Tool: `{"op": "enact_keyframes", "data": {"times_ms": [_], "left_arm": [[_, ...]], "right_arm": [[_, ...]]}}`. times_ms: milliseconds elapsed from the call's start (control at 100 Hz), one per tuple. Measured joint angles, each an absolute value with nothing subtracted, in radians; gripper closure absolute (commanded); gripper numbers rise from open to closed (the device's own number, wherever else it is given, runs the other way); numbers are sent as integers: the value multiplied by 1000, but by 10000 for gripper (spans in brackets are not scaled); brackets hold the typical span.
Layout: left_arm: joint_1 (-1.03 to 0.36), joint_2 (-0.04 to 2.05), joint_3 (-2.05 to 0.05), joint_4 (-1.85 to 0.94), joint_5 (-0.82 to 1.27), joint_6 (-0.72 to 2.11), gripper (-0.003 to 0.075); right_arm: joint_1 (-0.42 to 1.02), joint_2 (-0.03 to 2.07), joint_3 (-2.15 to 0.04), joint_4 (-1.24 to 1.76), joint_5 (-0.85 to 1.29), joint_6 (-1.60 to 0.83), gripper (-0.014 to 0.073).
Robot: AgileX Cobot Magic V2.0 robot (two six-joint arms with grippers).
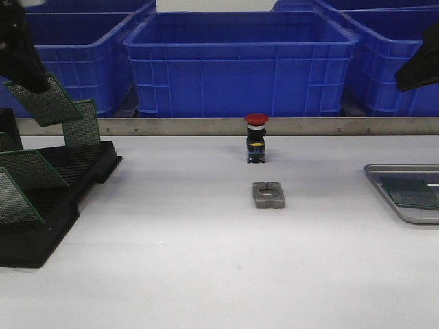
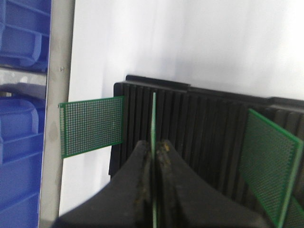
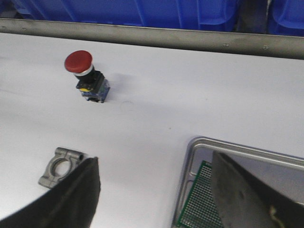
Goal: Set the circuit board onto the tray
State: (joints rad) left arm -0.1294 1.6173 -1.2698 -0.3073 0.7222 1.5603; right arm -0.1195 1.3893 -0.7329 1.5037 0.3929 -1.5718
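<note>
My left gripper (image 1: 31, 75) is shut on a green circuit board (image 1: 46, 101) and holds it tilted above the black slotted rack (image 1: 65, 195) at the far left. In the left wrist view the held board (image 2: 154, 114) shows edge-on between the closed fingers (image 2: 142, 161), over the rack (image 2: 204, 128). The silver-grey tray (image 1: 381, 169) lies at the right edge with a green board (image 1: 411, 193) flat in it. My right gripper (image 3: 154, 183) is open and empty, above the tray's left rim and its board (image 3: 202, 206).
Several more green boards (image 1: 31, 168) stand in the rack, one (image 2: 92, 124) sticking out past its edge. A red push button (image 1: 256, 137) and a grey metal clamp block (image 1: 268, 195) sit mid-table. Blue bins (image 1: 240, 62) stand behind a metal rail (image 1: 206, 126).
</note>
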Motion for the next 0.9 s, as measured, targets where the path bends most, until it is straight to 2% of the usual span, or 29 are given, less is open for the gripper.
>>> {"op": "enact_keyframes", "data": {"times_ms": [240, 450, 670, 900], "left_arm": [[-224, 1575, -1270, -436, 813, 1560, 740], [-334, 1575, -1270, -540, 823, 1560, 740], [-437, 1575, -1270, -723, 827, 1560, 740], [-513, 1575, -1270, -788, 910, 1558, 741]], "right_arm": [[-110, 1389, -733, 1487, 572, -1592, 76], [-24, 1389, -733, 1466, 745, -1793, 76], [153, 1389, -733, 1456, 755, -1980, 76], [260, 1389, -733, 1454, 679, -2017, 76]]}}
